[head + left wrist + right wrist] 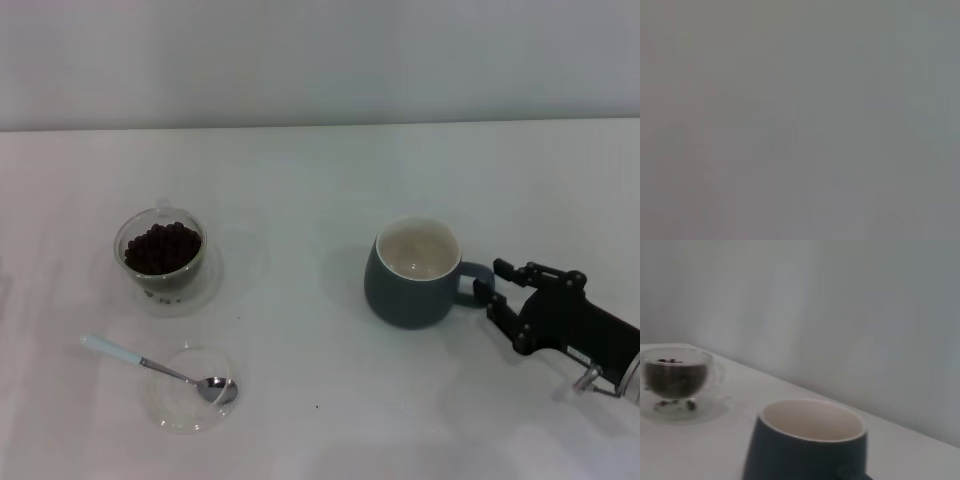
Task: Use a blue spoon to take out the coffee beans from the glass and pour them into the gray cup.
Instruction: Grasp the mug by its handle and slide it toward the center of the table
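The glass [137,272] [676,390] stands at the left, filled with dark coffee beans [160,248] [674,379]. In front of it the blue spoon [130,355] lies with its silver bowl resting in a flat clear dish [172,412]. Right of centre stands the gray cup [408,296] [805,452], cream inside, with no beans showing in it. Its loop handle [474,280] points at my right gripper [494,282], which is open with its fingertips on either side of the handle. My left gripper is out of view.
The white table [320,180] runs back to a pale wall. The left wrist view is a plain grey blur. The right arm's black body [580,325] comes in from the right edge.
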{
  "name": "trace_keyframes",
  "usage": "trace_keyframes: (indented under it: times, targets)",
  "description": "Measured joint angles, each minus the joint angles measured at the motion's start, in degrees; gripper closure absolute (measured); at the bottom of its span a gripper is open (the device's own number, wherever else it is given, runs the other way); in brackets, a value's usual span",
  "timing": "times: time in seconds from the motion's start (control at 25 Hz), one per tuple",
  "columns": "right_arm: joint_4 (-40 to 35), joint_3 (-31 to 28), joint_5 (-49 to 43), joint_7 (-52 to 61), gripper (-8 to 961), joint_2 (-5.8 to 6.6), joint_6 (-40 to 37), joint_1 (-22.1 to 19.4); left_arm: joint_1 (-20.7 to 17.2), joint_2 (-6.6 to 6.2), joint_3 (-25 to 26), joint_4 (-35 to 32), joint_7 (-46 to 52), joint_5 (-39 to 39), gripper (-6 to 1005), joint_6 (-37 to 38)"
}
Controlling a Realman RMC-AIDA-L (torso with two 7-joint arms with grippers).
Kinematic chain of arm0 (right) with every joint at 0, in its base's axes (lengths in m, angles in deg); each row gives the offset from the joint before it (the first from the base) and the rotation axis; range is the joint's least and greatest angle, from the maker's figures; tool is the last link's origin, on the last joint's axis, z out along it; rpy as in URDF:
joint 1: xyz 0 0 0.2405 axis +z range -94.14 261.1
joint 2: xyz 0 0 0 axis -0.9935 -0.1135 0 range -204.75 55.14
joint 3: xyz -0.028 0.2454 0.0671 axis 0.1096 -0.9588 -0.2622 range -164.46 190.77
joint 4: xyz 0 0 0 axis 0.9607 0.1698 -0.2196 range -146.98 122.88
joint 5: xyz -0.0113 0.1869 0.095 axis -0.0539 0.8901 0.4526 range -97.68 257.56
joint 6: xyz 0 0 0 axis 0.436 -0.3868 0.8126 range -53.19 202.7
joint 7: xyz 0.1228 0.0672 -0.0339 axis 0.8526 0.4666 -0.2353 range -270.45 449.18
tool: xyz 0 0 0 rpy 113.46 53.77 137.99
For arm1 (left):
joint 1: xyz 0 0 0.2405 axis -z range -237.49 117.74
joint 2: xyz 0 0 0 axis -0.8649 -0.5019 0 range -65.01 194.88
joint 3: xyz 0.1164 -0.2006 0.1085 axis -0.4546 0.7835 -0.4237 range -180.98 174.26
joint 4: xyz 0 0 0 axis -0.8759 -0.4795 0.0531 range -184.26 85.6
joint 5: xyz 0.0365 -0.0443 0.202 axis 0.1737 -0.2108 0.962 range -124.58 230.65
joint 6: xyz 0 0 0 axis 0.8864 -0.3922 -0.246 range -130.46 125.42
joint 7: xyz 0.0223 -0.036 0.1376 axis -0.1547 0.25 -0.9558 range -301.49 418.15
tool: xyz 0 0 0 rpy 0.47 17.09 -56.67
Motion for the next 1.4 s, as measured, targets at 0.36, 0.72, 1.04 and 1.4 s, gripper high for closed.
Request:
trace_keyframes:
  times: [0.36,0.72,1.04,1.4]
  targets:
    - [-2.56,-1.24,2.84,0.26,610,-0.31,5.10,1.17,0.93,-0.20,0.08,-0.21,0.00,-0.21,198,-0.24]
    - [-3.45,-0.97,3.38,0.40,687,-0.32,6.27,1.18,0.92,-0.30,0.14,-0.38,0.00,-0.42,199,-0.36]
    - [-3.82,0.35,3.39,1.38,757,-0.64,6.15,1.30,0.60,-0.32,0.13,-0.41,0.00,-0.41,198,-0.36]
    - [-4.93,3.37,3.29,1.53,800,-0.57,4.69,1.31,-0.28,-0.33,0.13,-0.46,-0.08,-0.40,199,-0.38]
